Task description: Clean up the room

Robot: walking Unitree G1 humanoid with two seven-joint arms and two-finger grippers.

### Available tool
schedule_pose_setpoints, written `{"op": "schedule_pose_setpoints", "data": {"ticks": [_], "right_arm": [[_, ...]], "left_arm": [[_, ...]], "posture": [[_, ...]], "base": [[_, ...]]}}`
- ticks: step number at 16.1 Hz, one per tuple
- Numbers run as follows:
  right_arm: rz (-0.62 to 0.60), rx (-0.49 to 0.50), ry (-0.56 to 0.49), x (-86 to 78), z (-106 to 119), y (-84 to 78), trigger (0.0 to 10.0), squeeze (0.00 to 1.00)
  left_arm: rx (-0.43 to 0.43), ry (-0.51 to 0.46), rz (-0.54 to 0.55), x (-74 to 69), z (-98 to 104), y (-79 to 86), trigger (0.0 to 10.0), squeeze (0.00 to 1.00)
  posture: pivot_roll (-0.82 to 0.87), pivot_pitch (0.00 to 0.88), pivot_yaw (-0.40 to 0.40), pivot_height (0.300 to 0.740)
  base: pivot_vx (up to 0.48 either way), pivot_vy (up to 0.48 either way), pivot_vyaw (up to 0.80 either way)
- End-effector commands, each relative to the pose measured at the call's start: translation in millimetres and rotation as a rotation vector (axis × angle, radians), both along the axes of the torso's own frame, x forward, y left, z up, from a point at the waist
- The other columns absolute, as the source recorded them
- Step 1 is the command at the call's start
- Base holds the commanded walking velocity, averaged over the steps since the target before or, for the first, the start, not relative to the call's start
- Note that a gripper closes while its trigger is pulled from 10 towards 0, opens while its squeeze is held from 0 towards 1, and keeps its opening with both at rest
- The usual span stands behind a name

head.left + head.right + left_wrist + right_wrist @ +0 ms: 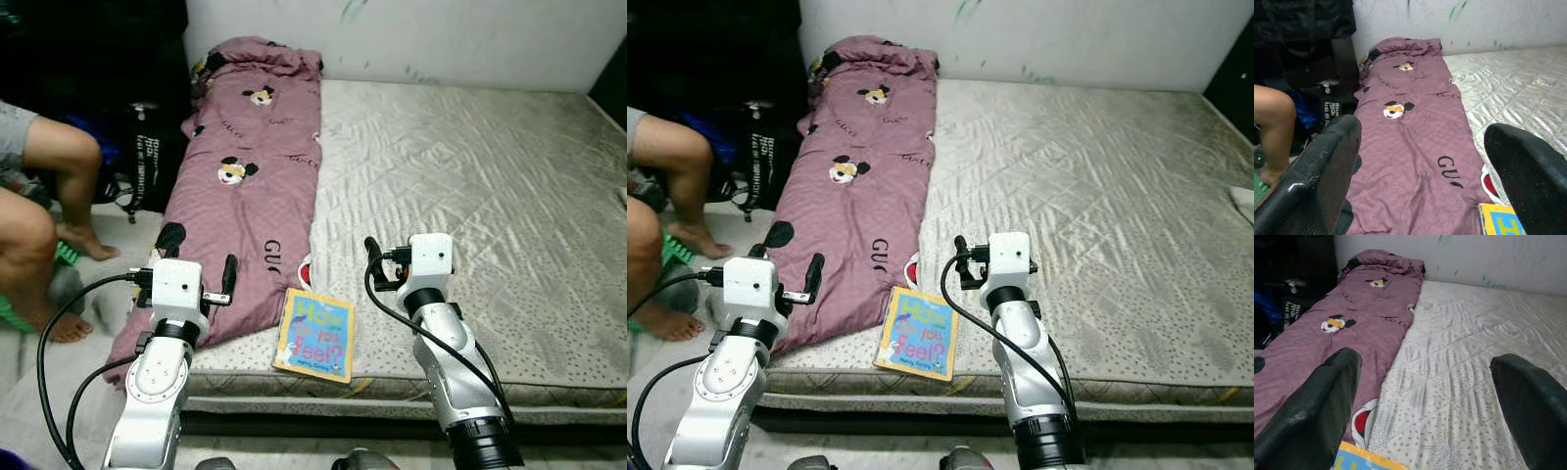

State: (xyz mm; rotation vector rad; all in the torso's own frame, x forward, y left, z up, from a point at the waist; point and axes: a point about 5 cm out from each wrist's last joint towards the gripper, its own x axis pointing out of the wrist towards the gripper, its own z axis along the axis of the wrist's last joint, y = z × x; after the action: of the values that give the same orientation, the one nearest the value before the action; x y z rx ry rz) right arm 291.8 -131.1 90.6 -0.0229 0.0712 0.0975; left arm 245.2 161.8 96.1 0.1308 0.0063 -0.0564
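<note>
Both grippers, left (1420,171) and right (1425,401), hover empty with fingers wide apart above the mattress (470,186) edge; a book (314,334) lies between them, touching the purple quilt (250,186).

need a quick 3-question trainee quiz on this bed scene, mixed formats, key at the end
1. True or false: the book lies at the mattress's near edge, between the two arms.
2. The purple blanket lies along which side of the mattress? A) robot's left B) robot's right C) across the far end
3. Fill in: the left gripper and right gripper both have their fingers ____, holding nothing.

Key
1. True; it lies flat, cover up, beside the blanket's near end.
2. A; it runs from the wall toward the robot, near a seated person's legs.
3. Open; both wrist views show a wide gap between the black fingers.
</note>
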Motion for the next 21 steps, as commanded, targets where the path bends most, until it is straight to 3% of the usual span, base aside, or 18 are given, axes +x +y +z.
{"op": "schedule_pose_setpoints", "data": {"ticks": [1, 7, 19, 21], "right_arm": [[0.010, -0.001, -0.004, -0.7, 2.1, 0.7, 10.0, 0.00], [0.026, -0.004, -0.009, 0.0, 2.8, 2.6, 10.0, 0.00], [0.053, -0.013, -0.017, 4.5, 2.6, 8.7, 10.0, 0.00], [0.055, -0.017, -0.019, 4.6, 2.8, 9.3, 10.0, 0.00]], "left_arm": [[0.018, -0.003, -0.017, 0.7, 2.9, -1.2, 10.0, 0.00], [0.019, -0.004, -0.002, 1.8, 3.4, -0.2, 10.0, 0.00], [0.021, -0.011, 0.008, 6.4, 3.6, 2.9, 10.0, 0.00], [0.019, -0.005, 0.004, 7.2, 2.9, 2.9, 10.0, 0.00]], "posture": [[0.08, 0.000, -0.027, 0.671], [0.08, 0.000, -0.027, 0.611], [0.09, 0.000, -0.022, 0.611], [0.09, 0.000, -0.022, 0.581]], "base": [[0.000, 0.000, 0.00], [0.000, 0.000, 0.00], [0.000, 0.000, 0.00], [0.000, 0.000, 0.00]]}}
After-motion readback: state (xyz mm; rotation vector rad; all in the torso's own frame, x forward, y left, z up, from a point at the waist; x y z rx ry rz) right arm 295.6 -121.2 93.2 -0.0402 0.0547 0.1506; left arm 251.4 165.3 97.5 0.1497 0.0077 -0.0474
